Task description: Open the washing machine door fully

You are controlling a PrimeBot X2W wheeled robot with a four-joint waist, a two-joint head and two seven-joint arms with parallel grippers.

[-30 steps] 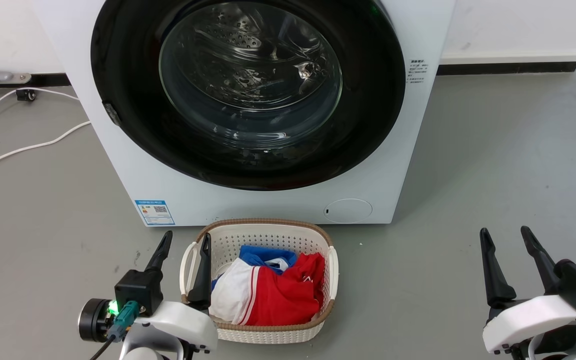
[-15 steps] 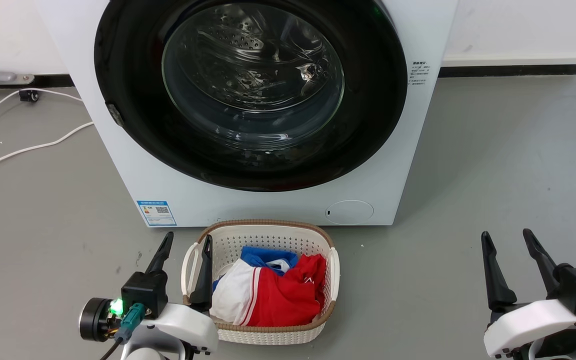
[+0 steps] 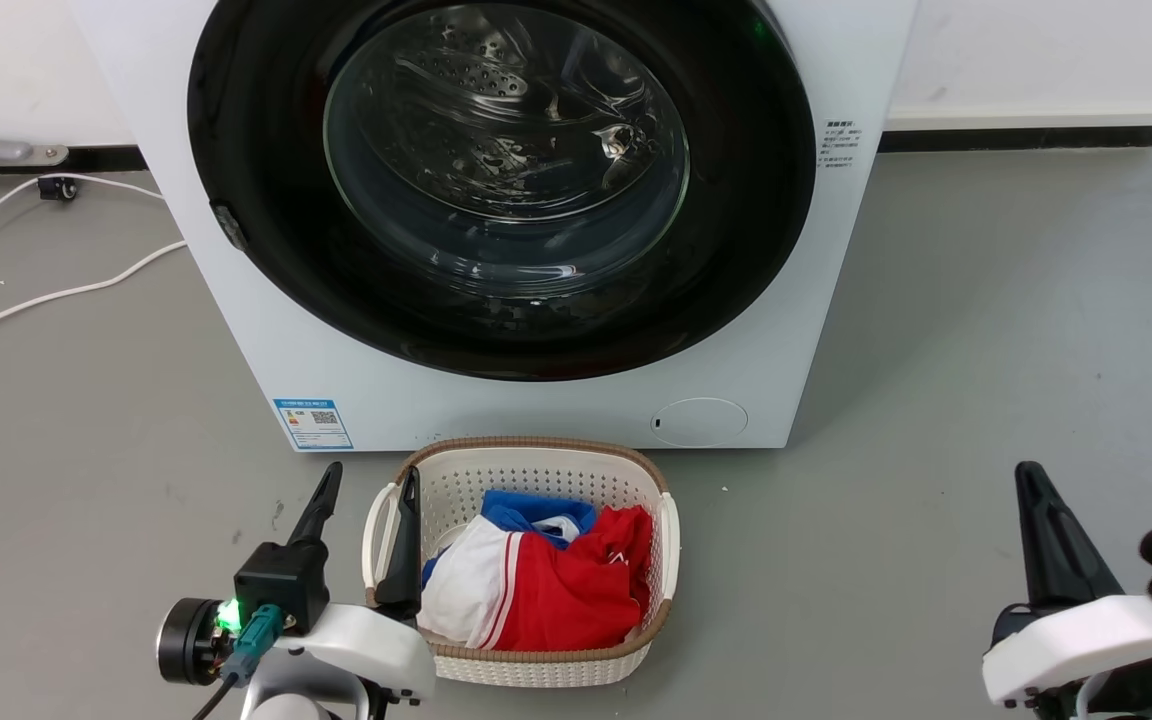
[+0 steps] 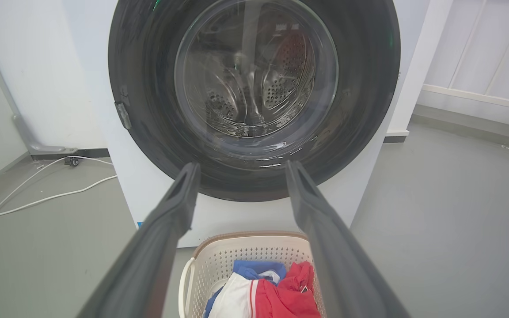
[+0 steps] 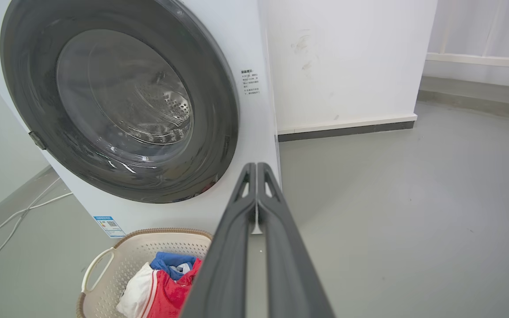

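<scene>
Closed washing machine door [image 3: 501,170], flush on washing machine [image 3: 356,400] front.
Laundry basket [image 3: 536,445] w/ clothes [image 3: 556,590] (red, white, blue) sits on grey floor [image 3: 986,350] just below door; white cable [image 3: 56,295] at left. Left gripper [image 4: 241,167] spread, right gripper [image 5: 255,167] pressed together.

At the lower left of the head view, the left gripper [image 3: 373,472] has two long, black, tapering fingers [image 3: 314,515] on a boxy black housing [image 3: 281,582]. Behind it sit a glossy white rounded shell [image 3: 376,650], a black cylinder [image 3: 181,640] with a green light [image 3: 228,614], and a teal plug [image 3: 251,632] trailing a dark cable [image 3: 204,705]. The right gripper [image 5: 256,167] has matt dark-grey fingers with slotted tips.
</scene>
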